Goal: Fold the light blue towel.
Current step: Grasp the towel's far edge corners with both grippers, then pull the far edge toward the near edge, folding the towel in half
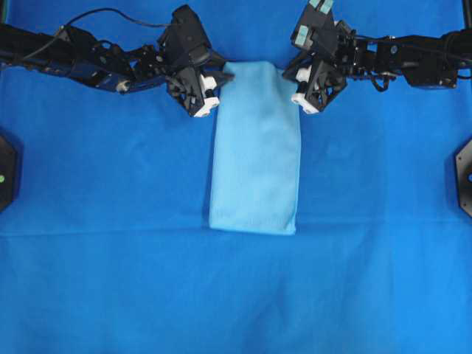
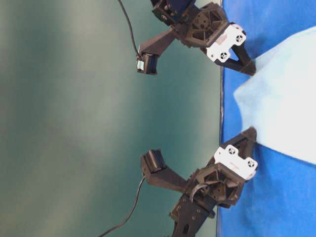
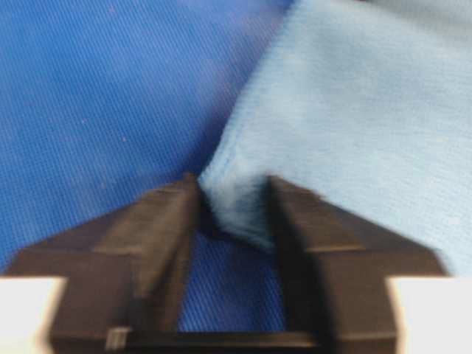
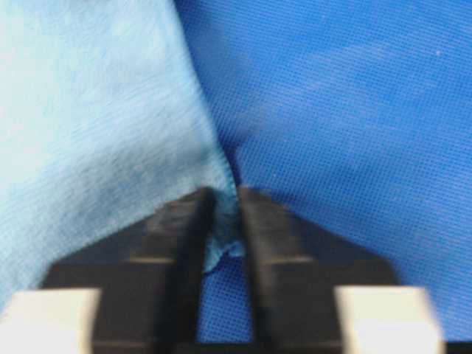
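**Both far corners pinched, ready for the next fold**

The pale sky-blue microfibre towel (image 1: 255,147) lies as a long, narrow rectangle in the middle of the deep-blue woven table covering (image 1: 110,280), its short far edge between my 2 arms. My left gripper (image 3: 234,203) has its black fingers (image 3: 166,221) on either side of the towel's far-left corner; the jaws stand fairly narrow with cloth bunched between them, though the blur leaves me unsure the pinch is fully tight. My right gripper (image 4: 223,214) has its jaws nearly together, clamped on the other far corner.

To do this step well, I judge I should confirm both pinches catch every layer, then lift the 2 corners together at equal height, carry them straight toward the free short edge and lay hem onto hem, keeping the cloth taut between my grippers so it does not sag or skew.

No containers are in view.
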